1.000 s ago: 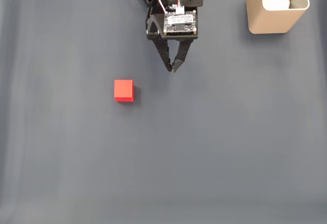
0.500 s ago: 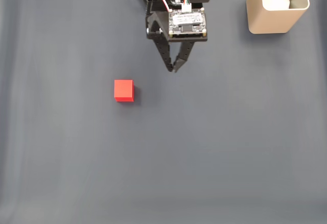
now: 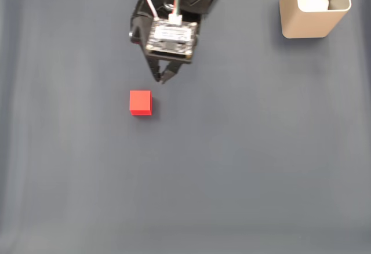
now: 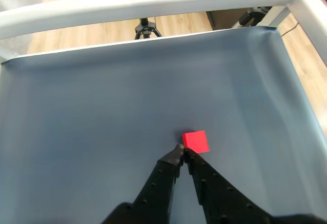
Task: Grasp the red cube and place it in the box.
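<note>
The red cube (image 3: 140, 102) lies on the dark grey mat, left of centre in the fixed view. My black gripper (image 3: 162, 79) hangs just above and to the right of it, its two fingertips closed together with nothing between them. In the wrist view the shut gripper (image 4: 182, 148) points at the mat with the red cube (image 4: 196, 141) right beside its tips on the right. The beige box (image 3: 315, 7) stands at the top right corner of the fixed view, with something whitish inside.
A dark grey mat (image 3: 232, 167) covers the whole table. In the wrist view a white frame rail (image 4: 153, 1) runs along the far edge of the mat, with wooden floor and a tripod beyond.
The arm has swung to the left, carrying the shut gripper from the middle top toward the red cube. The cube and box have not moved.
</note>
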You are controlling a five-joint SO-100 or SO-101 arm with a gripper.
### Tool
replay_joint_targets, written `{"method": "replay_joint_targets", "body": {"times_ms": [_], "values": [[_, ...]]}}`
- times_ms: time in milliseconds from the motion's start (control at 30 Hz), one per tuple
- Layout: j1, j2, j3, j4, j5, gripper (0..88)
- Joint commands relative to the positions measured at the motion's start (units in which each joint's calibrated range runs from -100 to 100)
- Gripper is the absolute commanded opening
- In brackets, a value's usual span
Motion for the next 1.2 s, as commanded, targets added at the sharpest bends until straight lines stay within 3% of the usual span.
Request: {"method": "replay_joint_targets", "body": {"times_ms": [0, 467, 700, 1167], "values": [[3.1, 1.6, -4.6, 1.0, 0.8, 0.9], [11.8, 7.1, -5.8, 2.4, 7.3, 5.3], [13.6, 10.4, -5.9, 4.0, 12.0, 16.2], [12.8, 13.7, -6.8, 4.3, 9.2, 34.6]]}}
